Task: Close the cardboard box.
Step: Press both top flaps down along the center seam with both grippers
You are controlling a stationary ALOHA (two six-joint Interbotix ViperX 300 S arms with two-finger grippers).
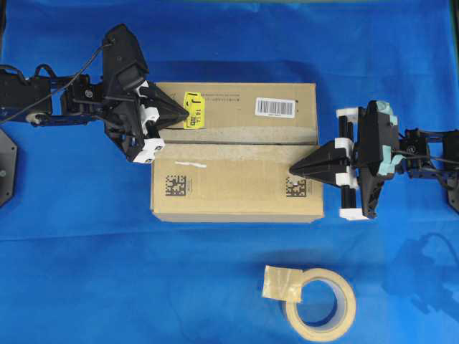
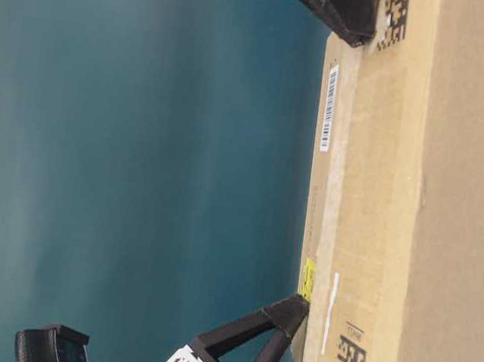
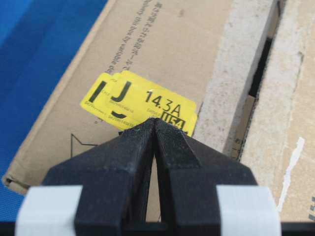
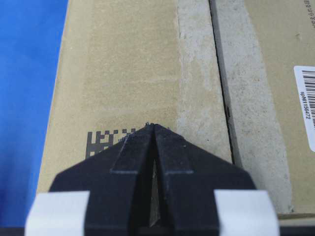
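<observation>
Flaps of the cardboard box (image 1: 237, 154) lie flat, seam nearly shut. We see the left gripper (image 1: 188, 112) pinched empty over the yellow sticker (image 1: 193, 110), and the right gripper (image 1: 290, 170) likewise pinched empty at the near-right printed code (image 1: 296, 187).

Overhead looks straight down; wrist views sit close (table-level view turned sideways).
</observation>
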